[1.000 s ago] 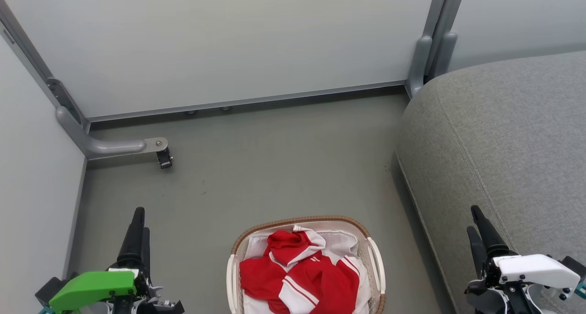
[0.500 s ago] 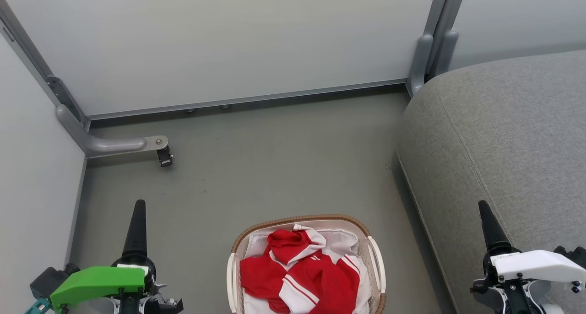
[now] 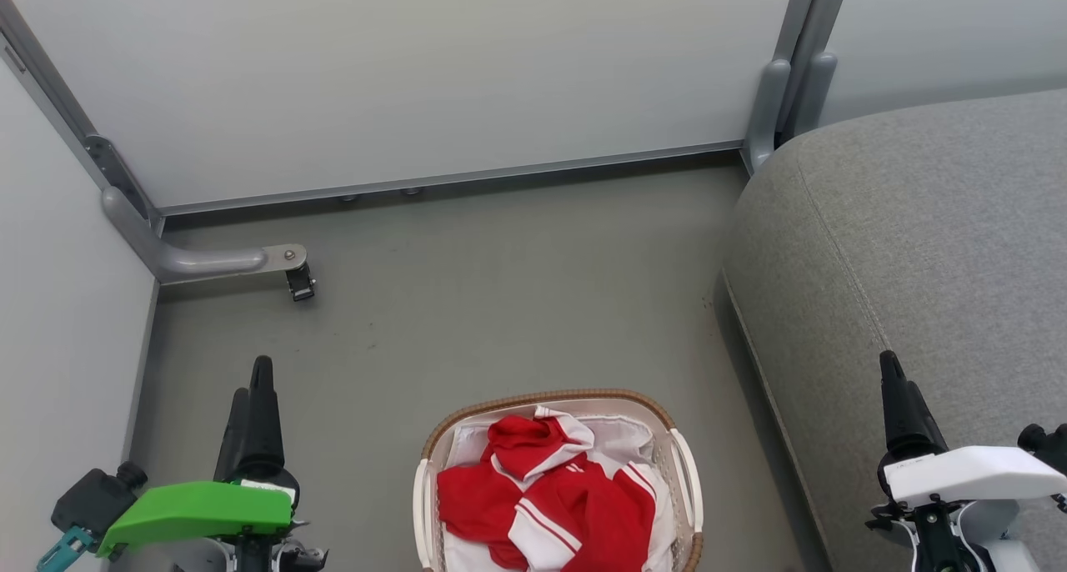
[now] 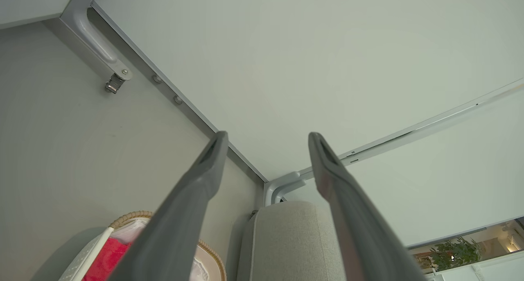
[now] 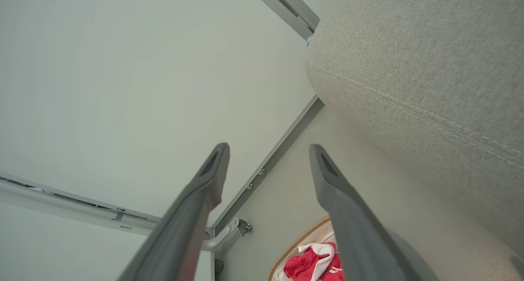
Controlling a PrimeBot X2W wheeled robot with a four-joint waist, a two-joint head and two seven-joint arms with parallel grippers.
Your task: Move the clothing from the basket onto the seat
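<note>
Lying in basket (image 3: 552, 398), clothing (image 3: 575, 509); left pincer (image 4: 267, 134), right pincer (image 5: 268, 146) both spread apart, empty.

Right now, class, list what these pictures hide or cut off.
1. Basket, head view: near end cut off by the bottom edge.
2. Clothing, head view: lower layers hidden under its own folds.
3. Seat, head view: far side runs past the right edge.

The head camera is looking steeply down from above at the floor (image 3: 500, 305), with the basket (image 3: 554, 395) near its lower edge. Both wrist cameras are sitting lower, rolled sideways, facing the partition wall (image 3: 417, 80); all three are sharing basket, seat (image 3: 917, 222) and wall.
</note>
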